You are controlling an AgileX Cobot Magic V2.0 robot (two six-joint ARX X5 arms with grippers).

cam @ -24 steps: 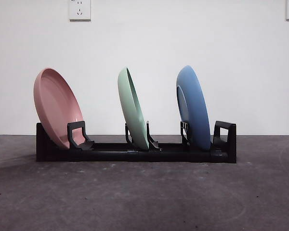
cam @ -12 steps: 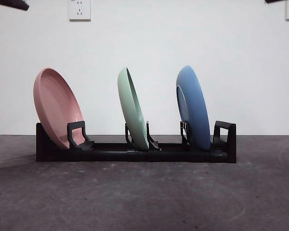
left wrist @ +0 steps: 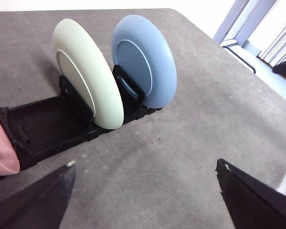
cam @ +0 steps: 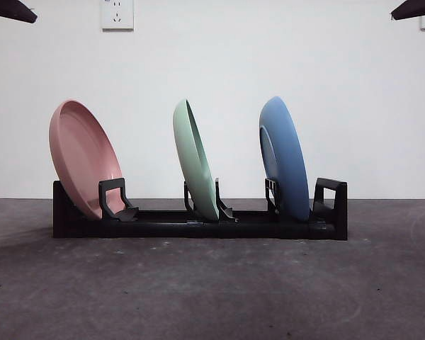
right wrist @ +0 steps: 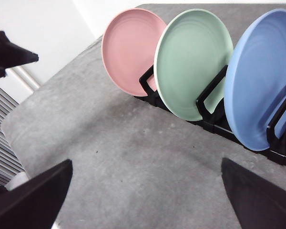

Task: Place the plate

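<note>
3 plates (cam: 195, 159) stand apart in the rack (cam: 198, 225) (table edges bare).

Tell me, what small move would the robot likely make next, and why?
Probably one arm lowers toward a plate. The pink plate, green plate and blue plate all stand in the black rack. The left end effector and right end effector are both open, empty and high above the table, so neither holds a plate yet.

Grey table (cam: 212, 283), white wall w/ two sockets (cam: 117, 14) at top, window frame (left wrist: 238, 21) nearby.
</note>
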